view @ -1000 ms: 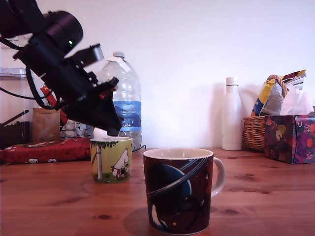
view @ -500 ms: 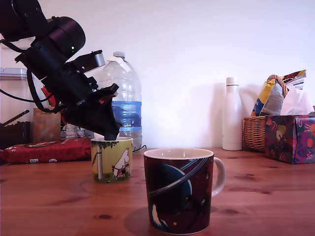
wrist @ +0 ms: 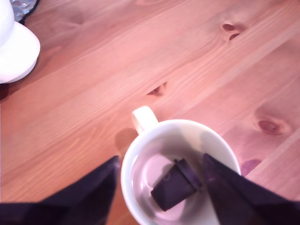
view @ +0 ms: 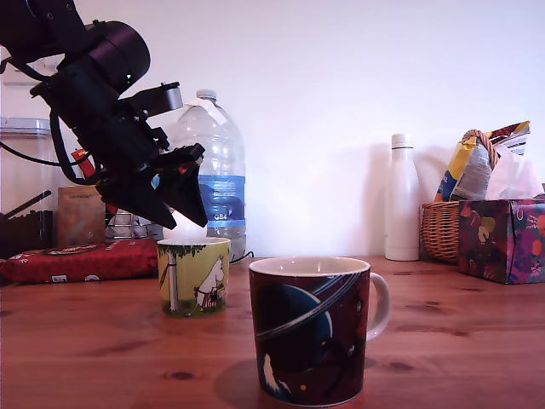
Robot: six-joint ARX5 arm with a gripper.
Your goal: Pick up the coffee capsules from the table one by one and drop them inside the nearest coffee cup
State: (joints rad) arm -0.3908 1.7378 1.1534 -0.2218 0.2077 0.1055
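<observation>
Capsule dropped, gripper (wrist: 159, 197) open and empty over the yellow-green mug (view: 193, 275).

Wrist view: coffee capsule (wrist: 176, 183) lies on its side at the bottom of the mug, jaws spread wide to either side, nothing between them. Release step looks done. The dark planet mug (view: 311, 328) sits nearer the camera; its inside isn't visible. No other capsule shows on the table (view: 460, 341), though part may be hidden. Next: lift clear of the rim and look for another.
</observation>
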